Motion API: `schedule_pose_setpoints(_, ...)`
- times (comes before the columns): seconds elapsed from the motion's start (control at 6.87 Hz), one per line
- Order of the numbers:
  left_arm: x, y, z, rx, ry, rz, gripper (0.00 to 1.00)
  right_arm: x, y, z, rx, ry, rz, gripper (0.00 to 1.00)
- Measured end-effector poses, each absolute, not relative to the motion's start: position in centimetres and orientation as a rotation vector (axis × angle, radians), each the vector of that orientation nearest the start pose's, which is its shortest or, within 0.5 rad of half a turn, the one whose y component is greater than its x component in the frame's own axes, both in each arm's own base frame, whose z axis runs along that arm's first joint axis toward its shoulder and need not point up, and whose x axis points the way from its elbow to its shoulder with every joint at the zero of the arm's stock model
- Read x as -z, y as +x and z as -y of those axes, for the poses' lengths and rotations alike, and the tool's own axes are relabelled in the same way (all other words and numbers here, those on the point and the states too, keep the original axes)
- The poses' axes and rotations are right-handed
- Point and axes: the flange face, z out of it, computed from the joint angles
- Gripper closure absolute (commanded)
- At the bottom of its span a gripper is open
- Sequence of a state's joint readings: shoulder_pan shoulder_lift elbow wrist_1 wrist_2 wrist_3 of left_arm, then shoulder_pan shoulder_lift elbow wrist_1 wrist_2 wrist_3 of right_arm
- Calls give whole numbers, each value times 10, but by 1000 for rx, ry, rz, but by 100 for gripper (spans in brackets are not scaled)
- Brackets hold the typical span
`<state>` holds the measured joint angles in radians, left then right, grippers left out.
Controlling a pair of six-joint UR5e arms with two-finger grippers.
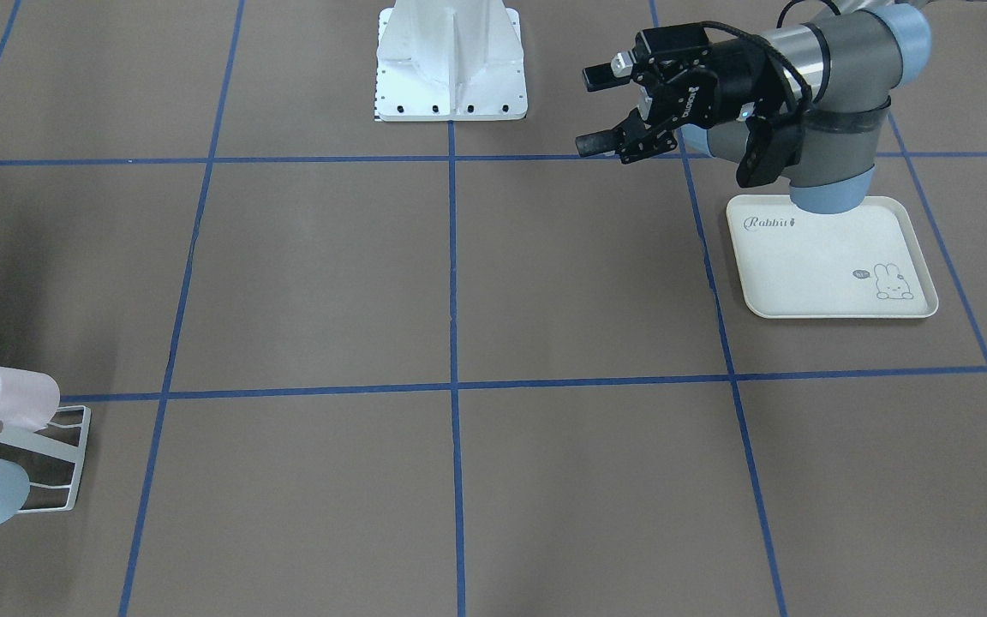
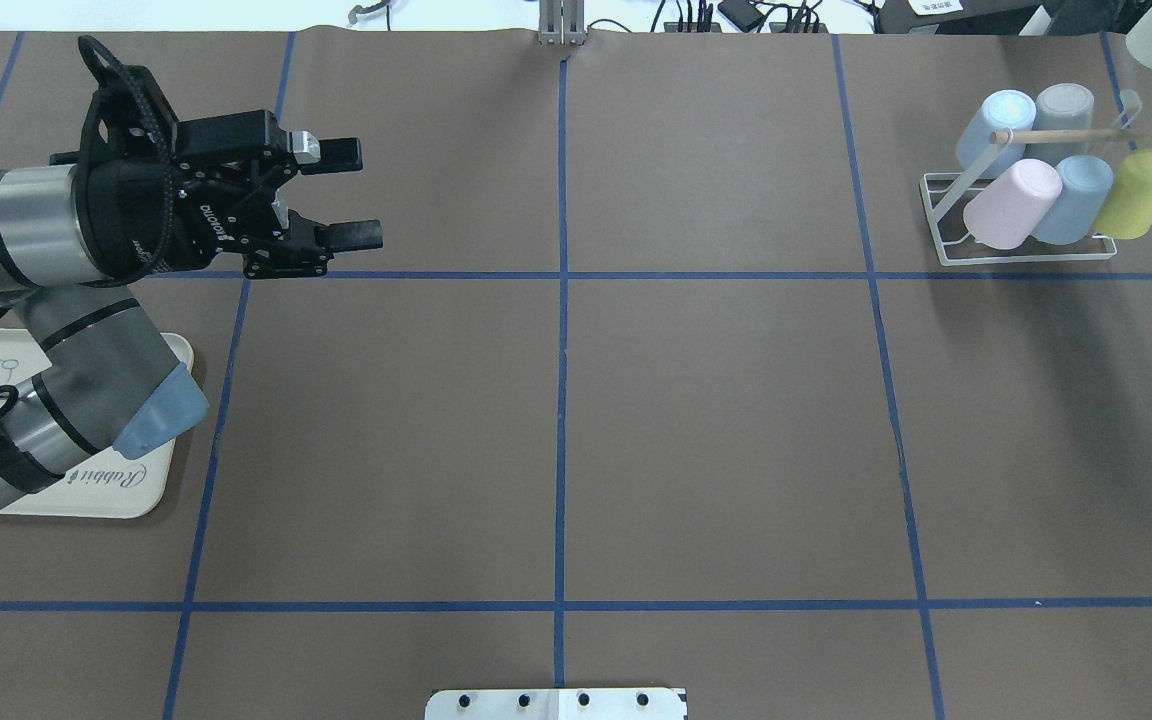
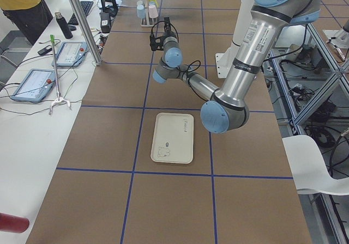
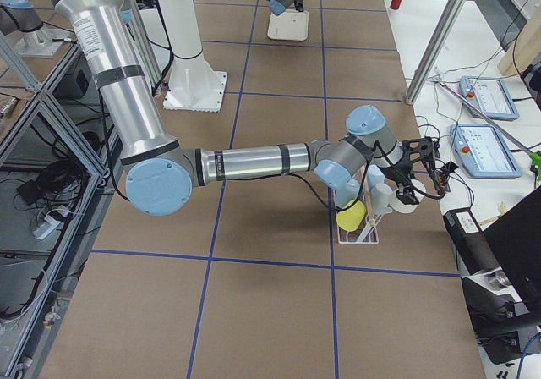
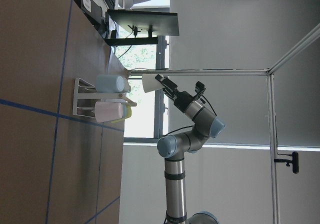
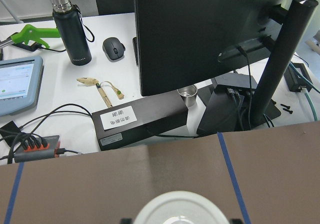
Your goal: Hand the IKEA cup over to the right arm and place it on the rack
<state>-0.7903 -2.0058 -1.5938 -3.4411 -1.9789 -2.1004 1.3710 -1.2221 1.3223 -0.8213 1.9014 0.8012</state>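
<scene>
Task thing: the IKEA cup (image 5: pixel 149 82), pale off-white, is off the tabletop (image 2: pixel 716 420) and in the air above the rack (image 2: pixel 1026 260). In the overhead view only part of it shows, at the top right corner of the frame.
Right hand: the right hand (image 5: pixel 161 83) is clenched on the IKEA cup. In its own wrist view the cup's round rim fills the bottom centre, with a dark fingertip at each side.
Left hand: the left hand (image 2: pixel 361 193) is released and carries nothing, its jaws well apart. It hovers at the upper left of the overhead view, pointing toward the frame's right and well apart from the rack.
Rack: it stands at the upper right of the overhead view, with a wooden rod (image 2: pixel 1096 133) across its top. On the front row are a pink cup (image 2: pixel 1011 205), a light blue cup (image 2: pixel 1084 198) and a yellow-green cup (image 2: pixel 1144 192). Behind them are a second blue cup (image 2: pixel 996 125) and a grey cup (image 2: pixel 1064 110).
Tray: the cream Rabbit tray (image 1: pixel 802 266) lies at the lower left of the overhead view, partly under the left arm.
Done: the handover looks finished, since the right hand has the cup and the left hand is free.
Left to do: seat the cup on a prong and let go. I cannot tell which prong is free.
Progress: by my judgement, the last step is in hand.
</scene>
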Motion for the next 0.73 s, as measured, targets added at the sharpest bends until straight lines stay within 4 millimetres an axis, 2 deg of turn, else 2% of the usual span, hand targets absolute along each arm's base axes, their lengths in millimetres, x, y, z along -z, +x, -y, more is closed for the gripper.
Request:
schedule_pose_setpoints(0.58, -241, 308, 440, 215, 109, -2257, 0, -535, -56, 673, -397, 544, 674, 100)
schedule_pose_setpoints(0.73, -241, 310, 439, 214, 106, -2256, 1, -541, -57, 672, -395, 535, 670, 83)
